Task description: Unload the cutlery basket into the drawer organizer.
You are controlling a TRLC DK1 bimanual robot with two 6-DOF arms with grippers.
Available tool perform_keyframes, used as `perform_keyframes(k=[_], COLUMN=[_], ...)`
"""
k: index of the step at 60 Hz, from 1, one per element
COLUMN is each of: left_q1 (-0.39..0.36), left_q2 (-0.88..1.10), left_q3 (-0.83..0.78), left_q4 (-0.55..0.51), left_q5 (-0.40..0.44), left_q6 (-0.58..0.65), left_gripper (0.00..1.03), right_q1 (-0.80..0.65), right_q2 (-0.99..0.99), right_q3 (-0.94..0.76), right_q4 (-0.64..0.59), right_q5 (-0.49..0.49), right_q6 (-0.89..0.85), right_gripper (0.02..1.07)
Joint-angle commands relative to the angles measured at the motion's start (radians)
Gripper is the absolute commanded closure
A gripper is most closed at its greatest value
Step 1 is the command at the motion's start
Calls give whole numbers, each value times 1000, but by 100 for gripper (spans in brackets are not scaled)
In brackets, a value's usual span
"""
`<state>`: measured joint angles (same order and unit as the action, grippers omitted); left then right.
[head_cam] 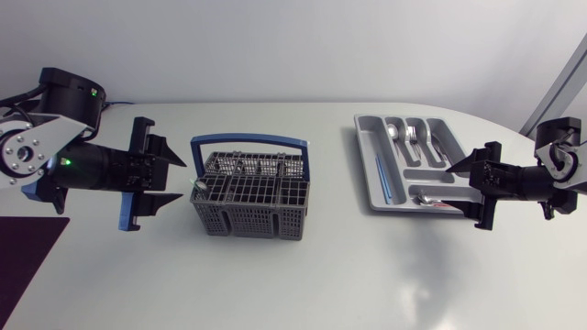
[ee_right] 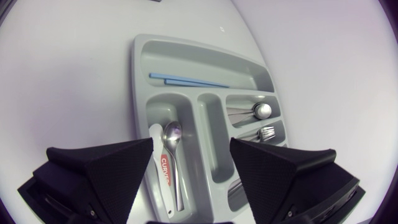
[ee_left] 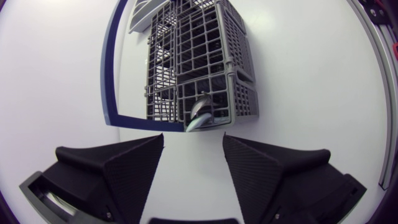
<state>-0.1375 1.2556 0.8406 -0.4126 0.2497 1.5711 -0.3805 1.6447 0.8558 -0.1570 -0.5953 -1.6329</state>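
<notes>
Ideally, the open left tool, just beside the cutlery basket, should close squarely on the spoon protruding from it.

Basket left of organizer; spoon lies in organizer.

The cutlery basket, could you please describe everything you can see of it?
The cutlery basket is a grey plastic lattice box, split into compartments, with a blue hoop handle. It stands upright on the white table, ahead of the open left gripper, which does not touch it. One metal spoon shows at its end nearest that gripper.
</notes>
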Motion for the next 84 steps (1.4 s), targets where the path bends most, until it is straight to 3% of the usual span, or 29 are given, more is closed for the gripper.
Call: perform_keyframes(k=[1,3,8,16,62,69,84], left_q1=[3,3,3,1,-19,-19,-19], left_q2=[-5,-2,-1,1,51,64,73], left_q3=[-37,-38,-43,-43,-64,-63,-54], left_q4=[23,26,29,55,106,117,118], left_q5=[6,10,20,31,40,40,40], left_q6=[52,55,83,86,173,191,193], left_gripper=[48,50,66,77,79,88,90], right_q1=[17,22,37,68,149,150,155], right_q2=[-52,-72,-111,-164,-330,-329,-319], right_q3=[-60,-74,-109,-162,-271,-271,-264], right_q4=[-1,-1,2,8,17,19,24], right_q5=[-21,-29,-40,-46,-54,-55,-55], right_q6=[27,41,56,74,156,160,165], right_gripper=[12,12,12,12,12,12,12])
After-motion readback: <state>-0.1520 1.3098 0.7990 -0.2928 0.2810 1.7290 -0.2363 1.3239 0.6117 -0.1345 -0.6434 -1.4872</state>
